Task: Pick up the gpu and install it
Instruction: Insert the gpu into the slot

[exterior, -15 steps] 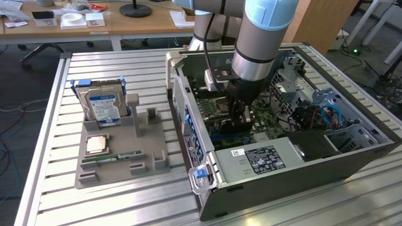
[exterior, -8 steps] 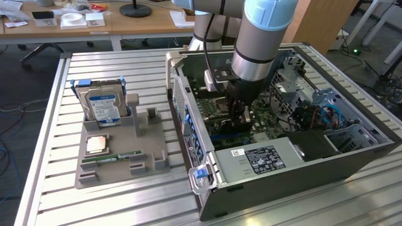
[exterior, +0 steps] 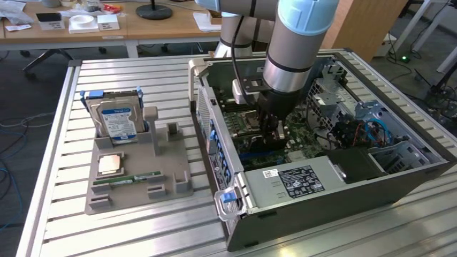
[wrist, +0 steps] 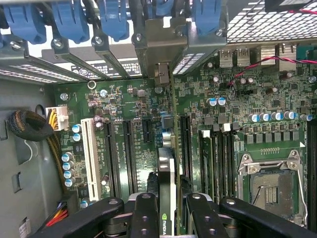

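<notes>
- One thin card is what matters now: the pincer (wrist: 171, 201) is clamping the gpu (wrist: 166, 166) edge-up between narrowed jaws. It is hanging inside the case (exterior: 321, 214), over the motherboard (wrist: 124, 99) and its long black slots (wrist: 130, 148).
- Whether the card's lower edge is touching a slot is not showing.
- Likely trouble: the card is sitting close to neighbouring slots, so a slight offset could be sending it into the wrong one, or onto the board beside it.
- The card's far end is pointing at the rear frame with its blue latches (wrist: 69, 22); catching there could be tilting the card in the grip.
- Small capacitors (wrist: 216, 101) are standing near the slots and could be getting knocked.
- The cpu socket (wrist: 270, 186) is lying open near the pincer, on the side away from the white slot (wrist: 90, 153).
- A cable bundle (wrist: 27, 126) is curling at the case wall, well apart from the card.
- On the exterior view's left, a holder (exterior: 136, 155) on the desk (exterior: 136, 75) is carrying a hard drive (exterior: 117, 122) and a memory stick (exterior: 128, 179), well apart from the arm.
</notes>
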`<move>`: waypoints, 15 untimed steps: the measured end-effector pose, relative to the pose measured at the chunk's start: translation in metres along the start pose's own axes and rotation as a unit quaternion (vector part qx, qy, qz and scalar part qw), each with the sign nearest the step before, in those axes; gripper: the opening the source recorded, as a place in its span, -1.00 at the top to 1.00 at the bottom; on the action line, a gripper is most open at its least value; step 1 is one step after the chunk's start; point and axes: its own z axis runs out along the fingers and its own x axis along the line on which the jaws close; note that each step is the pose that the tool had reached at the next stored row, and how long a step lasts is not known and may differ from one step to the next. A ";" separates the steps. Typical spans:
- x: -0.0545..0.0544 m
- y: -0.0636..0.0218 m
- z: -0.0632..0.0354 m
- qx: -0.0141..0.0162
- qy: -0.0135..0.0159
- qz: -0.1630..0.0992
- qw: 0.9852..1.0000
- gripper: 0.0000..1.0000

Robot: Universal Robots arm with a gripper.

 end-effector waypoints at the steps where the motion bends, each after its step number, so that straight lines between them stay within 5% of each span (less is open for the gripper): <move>1: 0.000 0.0000 -0.0001 0.000 0.000 0.000 1.000 0.47; 15: 0.000 0.0001 -0.0020 0.000 -0.001 0.000 1.000 0.47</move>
